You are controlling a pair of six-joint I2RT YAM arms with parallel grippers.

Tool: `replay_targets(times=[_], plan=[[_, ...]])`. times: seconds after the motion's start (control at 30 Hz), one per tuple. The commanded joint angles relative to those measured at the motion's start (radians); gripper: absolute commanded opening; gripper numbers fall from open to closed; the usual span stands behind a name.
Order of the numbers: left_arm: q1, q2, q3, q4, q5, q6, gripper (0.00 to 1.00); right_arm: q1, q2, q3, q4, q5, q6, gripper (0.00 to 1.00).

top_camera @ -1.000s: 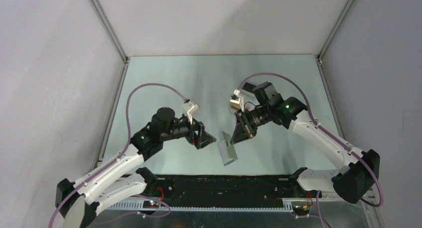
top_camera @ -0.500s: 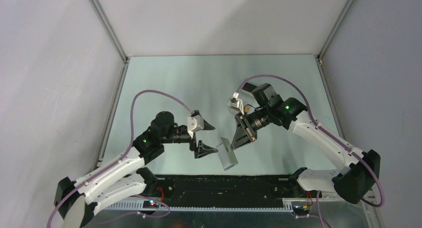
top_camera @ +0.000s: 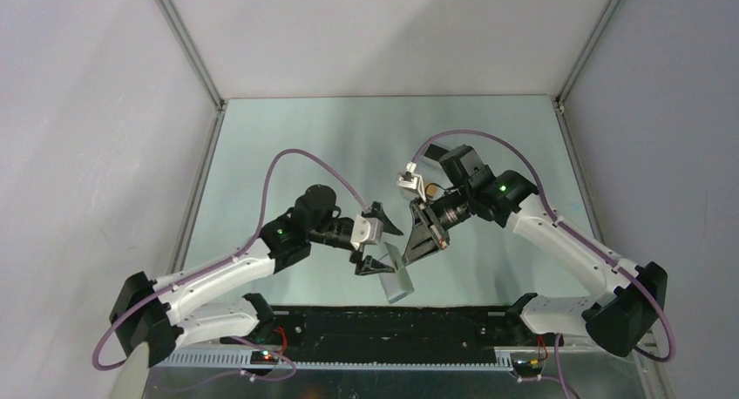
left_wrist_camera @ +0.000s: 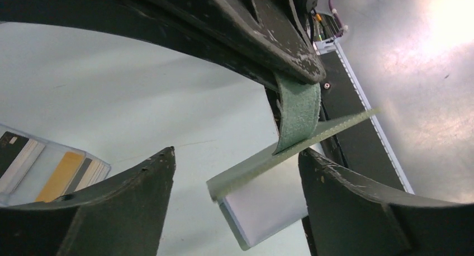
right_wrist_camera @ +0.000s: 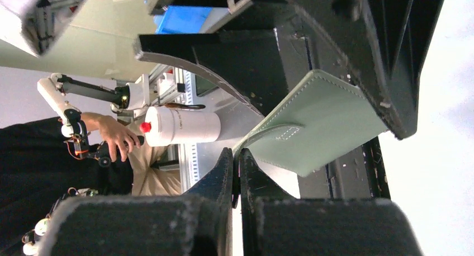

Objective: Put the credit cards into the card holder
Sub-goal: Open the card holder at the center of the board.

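Observation:
The grey-green card holder (top_camera: 397, 277) hangs open just above the table's near edge. My right gripper (top_camera: 410, 253) is shut on its snap tab and holds it up. In the right wrist view the shut fingertips (right_wrist_camera: 235, 162) pinch the tab of the card holder (right_wrist_camera: 318, 127). My left gripper (top_camera: 389, 246) is open and its jaws stand either side of the flap. The left wrist view shows the flap edge-on (left_wrist_camera: 290, 150) between the open fingers (left_wrist_camera: 140, 189), with the pale inside below. The credit cards (left_wrist_camera: 58, 175), orange-gold and black, lie in a clear tray at lower left.
The clear plastic tray (left_wrist_camera: 98, 172) lies on the table beyond the card holder; it is partly hidden in the top view. A black strip (top_camera: 392, 325) runs along the near edge. Grey walls close the table's left, right and far sides.
My left arm has swung right towards the card holder, and its open jaws now straddle the flap. My right gripper has stayed almost still, holding the tab.

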Motion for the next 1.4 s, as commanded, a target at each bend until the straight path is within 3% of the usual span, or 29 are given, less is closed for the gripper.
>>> replay_targets(times=[0.0, 0.13, 0.17, 0.27, 0.33, 0.37, 0.57, 0.7, 0.83, 0.93, 1.1, 1.37], plan=[[-0.023, 0.019, 0.032, 0.031, 0.040, 0.087, 0.77, 0.005, -0.023, 0.050, 0.009, -0.037, -0.007, 0.00], [-0.032, 0.002, 0.032, 0.031, 0.026, 0.089, 0.48, 0.004, -0.017, 0.050, 0.007, -0.032, -0.009, 0.00], [-0.033, -0.005, 0.030, 0.031, 0.022, 0.085, 0.34, 0.003, -0.016, 0.049, 0.009, -0.029, -0.008, 0.00], [-0.034, -0.019, 0.025, 0.030, 0.016, 0.075, 0.18, -0.003, -0.013, 0.049, 0.017, -0.015, 0.003, 0.00], [-0.034, -0.028, 0.020, 0.030, 0.009, 0.065, 0.05, -0.011, -0.013, 0.049, 0.028, 0.025, 0.024, 0.06], [-0.034, -0.037, 0.016, 0.029, -0.002, 0.052, 0.01, -0.014, -0.018, 0.049, 0.038, 0.079, 0.034, 0.18], [-0.033, -0.082, 0.013, 0.028, -0.159, -0.079, 0.00, -0.078, -0.122, 0.044, 0.100, 0.343, 0.115, 0.73], [-0.021, -0.103, 0.031, 0.008, -0.290, -0.228, 0.00, -0.134, -0.220, 0.007, 0.146, 0.393, 0.118, 0.94], [0.023, -0.105, 0.075, -0.018, -0.290, -0.401, 0.00, -0.190, -0.277, -0.041, 0.157, 0.357, 0.103, 0.99], [0.077, -0.089, 0.124, -0.036, -0.209, -0.513, 0.00, -0.213, -0.300, -0.071, 0.168, 0.331, 0.103, 0.99], [0.094, -0.069, 0.204, -0.129, -0.132, -0.554, 0.00, -0.228, -0.273, -0.115, 0.212, 0.239, 0.099, 0.99], [0.093, -0.054, 0.277, -0.143, -0.037, -0.611, 0.00, -0.205, -0.196, -0.116, 0.339, 0.157, 0.146, 0.97]])
